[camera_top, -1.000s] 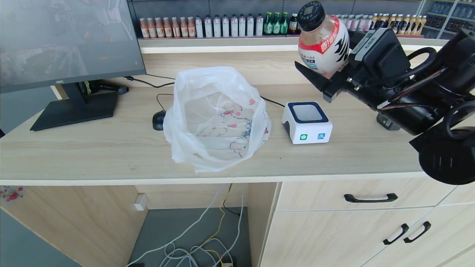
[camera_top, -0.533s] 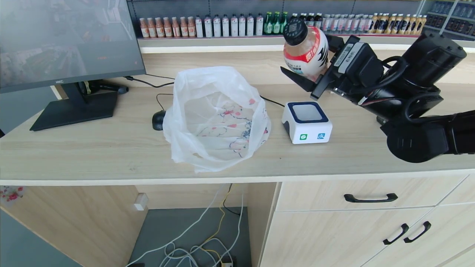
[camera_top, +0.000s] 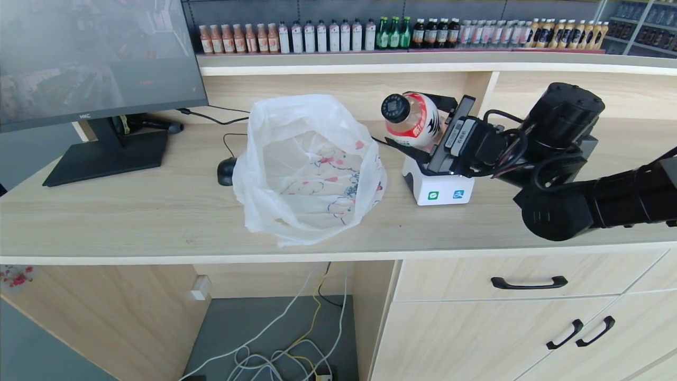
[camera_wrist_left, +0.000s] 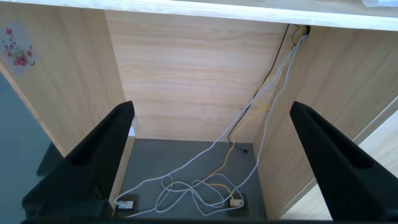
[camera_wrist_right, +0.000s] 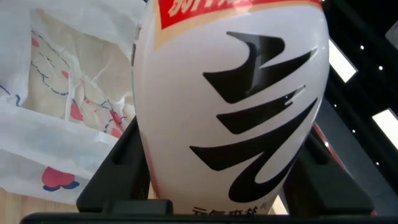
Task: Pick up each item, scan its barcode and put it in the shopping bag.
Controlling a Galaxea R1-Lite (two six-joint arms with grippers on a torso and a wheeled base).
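Bottle (camera_top: 411,119) with a black cap, white body and red band sits tilted in the right gripper (camera_top: 419,126), whose black jaws are clamped against its sides. Its cap leans toward the shopping bag (camera_top: 309,164). The bottle hangs directly over the white scanner (camera_top: 443,189), the gripper hiding nearly all of the dark-framed window; whether it touches the scanner cannot be told. The scanner stands on the bench (camera_top: 132,211) about midway between the front and rear edges, just beside the bag. The bag is translucent white with a red and blue print, and it stands open-mouthed close to the front edge. A black mouse (camera_top: 226,170) lies against the bag's far-left side, and a monitor (camera_top: 79,58) occupies the rear left corner. The left gripper (camera_wrist_left: 214,162) is out in front of the bench, pointing toward the open recess, its fingers spread wide apart, facing loose cables (camera_wrist_left: 205,186) on the floor.
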